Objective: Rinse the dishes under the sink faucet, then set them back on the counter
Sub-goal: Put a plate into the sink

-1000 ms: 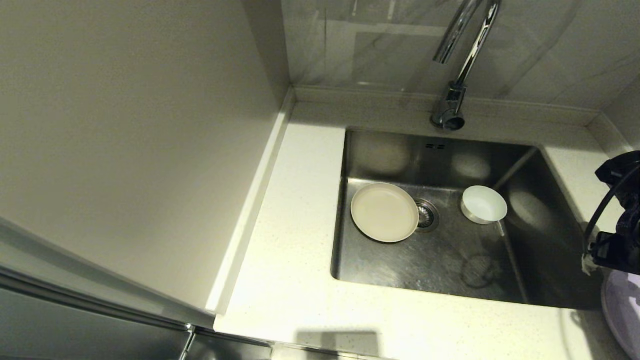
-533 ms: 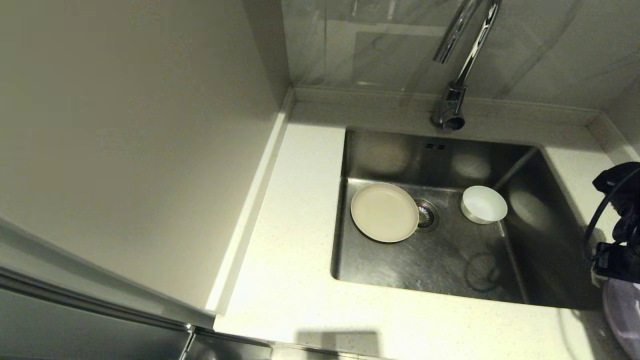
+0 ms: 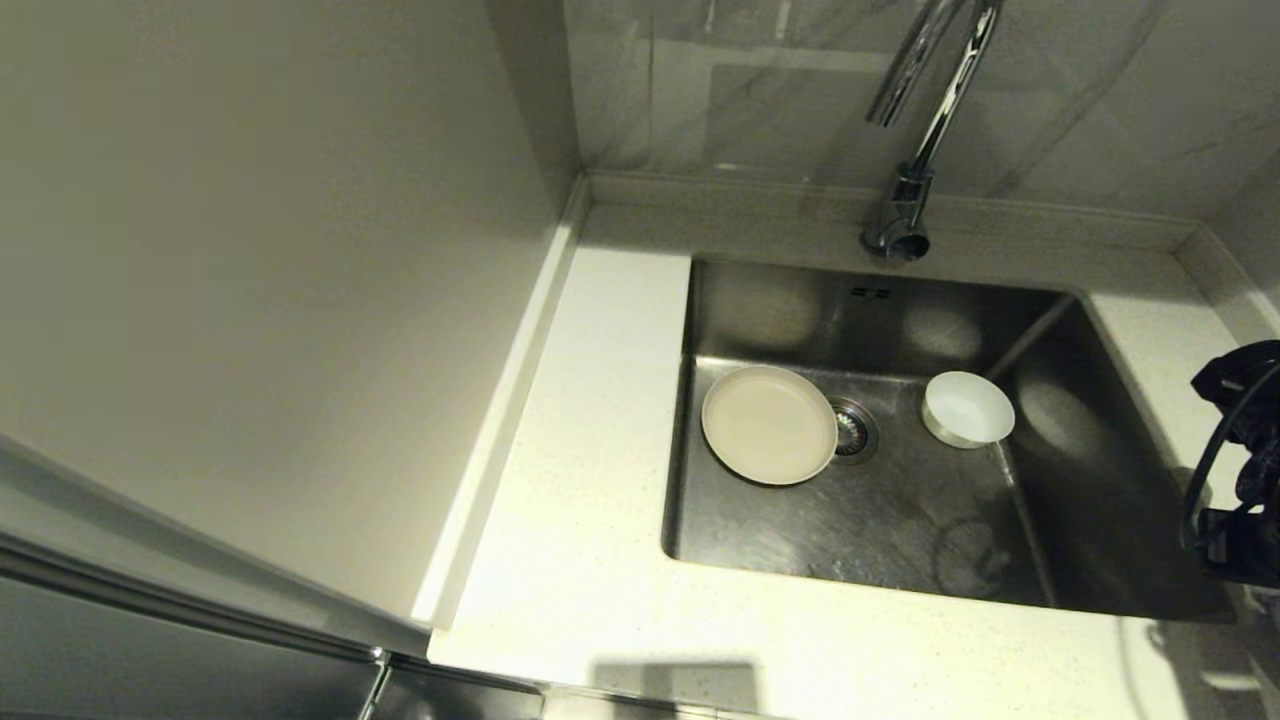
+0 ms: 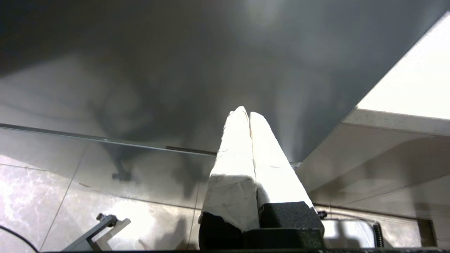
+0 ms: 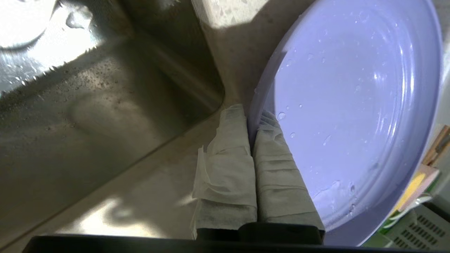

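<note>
The cream plate (image 3: 769, 425) lies flat in the sink (image 3: 870, 530), just left of the drain strainer (image 3: 853, 430). The white bowl (image 3: 967, 408) stands to the drain's right. The chrome faucet (image 3: 915, 130) rises behind the basin, with no water showing. My right gripper (image 5: 251, 117) is shut on the rim of the wet lilac plate (image 5: 351, 105), holding it over the counter (image 5: 140, 186) beside the sink's near right corner. In the head view only my right arm (image 3: 1235, 470) shows, at the right edge, and the lilac plate is out of frame. My left gripper (image 4: 246, 114) is shut on nothing, parked off to the side.
The pale counter (image 3: 590, 480) runs along the sink's left and front. A tall beige wall panel (image 3: 250, 280) borders it on the left, with a low raised edge (image 3: 760, 190) at the back. Coloured items (image 5: 422, 182) lie beyond the lilac plate.
My right arm has moved down toward the near right corner with the lilac plate, which has slid out of the head view. The cream plate and white bowl have not moved.
</note>
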### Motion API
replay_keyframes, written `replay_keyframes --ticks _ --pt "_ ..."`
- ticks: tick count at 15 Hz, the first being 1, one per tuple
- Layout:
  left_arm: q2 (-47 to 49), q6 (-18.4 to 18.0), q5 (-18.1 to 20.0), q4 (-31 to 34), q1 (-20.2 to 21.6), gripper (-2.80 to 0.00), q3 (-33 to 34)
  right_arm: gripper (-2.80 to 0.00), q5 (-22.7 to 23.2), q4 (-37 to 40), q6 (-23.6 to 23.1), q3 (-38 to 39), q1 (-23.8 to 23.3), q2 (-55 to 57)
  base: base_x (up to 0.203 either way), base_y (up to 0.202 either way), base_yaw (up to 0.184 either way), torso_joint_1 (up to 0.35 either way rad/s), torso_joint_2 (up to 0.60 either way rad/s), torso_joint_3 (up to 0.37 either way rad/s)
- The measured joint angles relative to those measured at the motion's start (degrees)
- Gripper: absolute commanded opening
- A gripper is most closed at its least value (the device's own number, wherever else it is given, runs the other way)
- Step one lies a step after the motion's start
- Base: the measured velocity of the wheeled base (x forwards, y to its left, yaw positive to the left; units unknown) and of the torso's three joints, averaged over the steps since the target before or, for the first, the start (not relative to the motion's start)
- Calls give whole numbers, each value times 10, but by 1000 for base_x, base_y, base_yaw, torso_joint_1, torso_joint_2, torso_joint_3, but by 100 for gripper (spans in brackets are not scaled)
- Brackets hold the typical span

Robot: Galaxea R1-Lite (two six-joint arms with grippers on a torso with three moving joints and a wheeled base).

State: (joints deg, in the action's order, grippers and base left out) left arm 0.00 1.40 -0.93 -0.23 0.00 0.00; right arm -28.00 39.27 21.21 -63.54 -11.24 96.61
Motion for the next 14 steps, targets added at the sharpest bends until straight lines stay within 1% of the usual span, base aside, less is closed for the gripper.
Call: replay_keyframes --ticks 2,4,6,9,11,12,14 --pt "0 0 0 0 0 -280 0 -280 -1 0 -2 -1 2 -6 0 0 0 0 0 0" --pt "0 0 0 0 0 -280 0 -280 -2 0 -3 -2 18 -17 0 0 0 0 0 0" --pt "0 0 0 0 0 -280 0 -280 -2 0 -8 4 58 -37 0 0 0 0 0 0" --pt "0 0 0 0 0 -280 0 -280 -2 -3 -35 13 152 -69 0 0 0 0 0 0" --pt "0 0 0 0 0 -280 0 -280 -2 -25 -73 -5 214 -82 0 0 0 0 0 0" --pt "0 0 0 0 0 -280 0 -280 -2 -47 -104 -15 235 -84 0 0 0 0 0 0" --pt "0 0 0 0 0 -280 0 -280 -2 -109 -176 -28 257 -75 0 0 0 0 0 0"
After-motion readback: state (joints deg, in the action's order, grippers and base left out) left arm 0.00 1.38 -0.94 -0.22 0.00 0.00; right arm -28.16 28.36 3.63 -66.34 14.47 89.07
